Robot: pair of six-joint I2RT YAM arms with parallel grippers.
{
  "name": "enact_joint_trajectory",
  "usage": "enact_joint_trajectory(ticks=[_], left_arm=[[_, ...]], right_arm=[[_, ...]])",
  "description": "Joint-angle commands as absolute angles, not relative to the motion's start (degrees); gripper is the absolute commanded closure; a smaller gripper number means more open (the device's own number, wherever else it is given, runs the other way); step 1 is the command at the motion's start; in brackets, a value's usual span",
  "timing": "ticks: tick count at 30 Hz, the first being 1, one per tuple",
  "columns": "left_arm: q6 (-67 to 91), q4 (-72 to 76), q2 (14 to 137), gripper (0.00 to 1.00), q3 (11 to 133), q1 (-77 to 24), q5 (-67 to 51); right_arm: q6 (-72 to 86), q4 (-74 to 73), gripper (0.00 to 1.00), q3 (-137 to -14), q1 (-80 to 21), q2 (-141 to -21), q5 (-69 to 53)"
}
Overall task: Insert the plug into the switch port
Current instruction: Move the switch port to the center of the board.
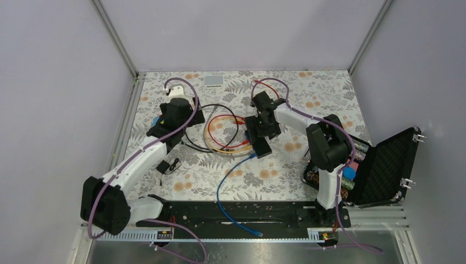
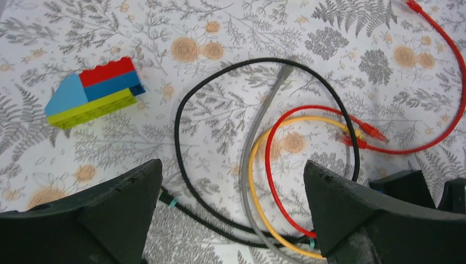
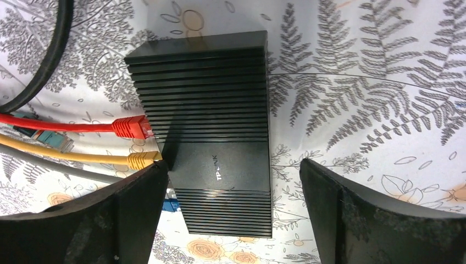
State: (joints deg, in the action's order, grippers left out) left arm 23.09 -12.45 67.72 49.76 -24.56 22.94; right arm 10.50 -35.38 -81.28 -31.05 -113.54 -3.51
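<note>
Top view: the flat black ribbed switch box [image 1: 262, 147] sits mid-table under the right arm.

Left wrist view: the left gripper [image 2: 232, 165] is spread wide and empty over the loose black, grey, yellow and red cables [image 2: 177, 126], apparently ready to pick one.

Right wrist view: the right gripper [image 3: 233, 164] is splayed, straddling the box and holding nothing. The red plug [image 3: 132, 127] meets the box's port side; whether it is seated cannot be told.

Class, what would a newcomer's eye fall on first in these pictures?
A tangle of coloured cables loops across the middle of the floral table. Right of it sits a ribbed black switch box, with a red plug and a yellow plug at its side. An open black case lies at the right edge.
</note>
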Motion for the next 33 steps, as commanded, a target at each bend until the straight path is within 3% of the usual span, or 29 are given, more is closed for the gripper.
enact_joint_trajectory(ticks=[1,6,15,24,30,33], left_arm=[[23.9,-10.2,73.6,0.01,57.0,-20.0,15.6],[22.9,-7.4,80.5,0.01,63.4,-16.8,12.9],[22.0,-0.8,101.9,0.03,82.7,-15.6,13.8],[26.9,13.5,124.6,0.03,100.8,-10.3,0.4],[38.5,23.4,135.1,0.03,107.4,-6.1,-5.9],[41.0,20.2,142.5,0.03,117.3,-5.4,-8.7]], right_arm=[[12.6,-39.3,0.05,-80.1,-27.1,-115.4,5.9],[13.4,-37.0,0.05,-75.9,-22.0,-111.9,3.8],[14.2,-38.9,0.00,-77.2,-21.5,-105.4,2.2],[15.4,-29.2,0.01,-69.6,-21.5,-86.6,-10.6],[17.8,-23.6,0.01,-68.0,-21.5,-82.7,-16.1],[18.9,-22.5,0.01,-69.9,-21.5,-84.0,-19.2]])
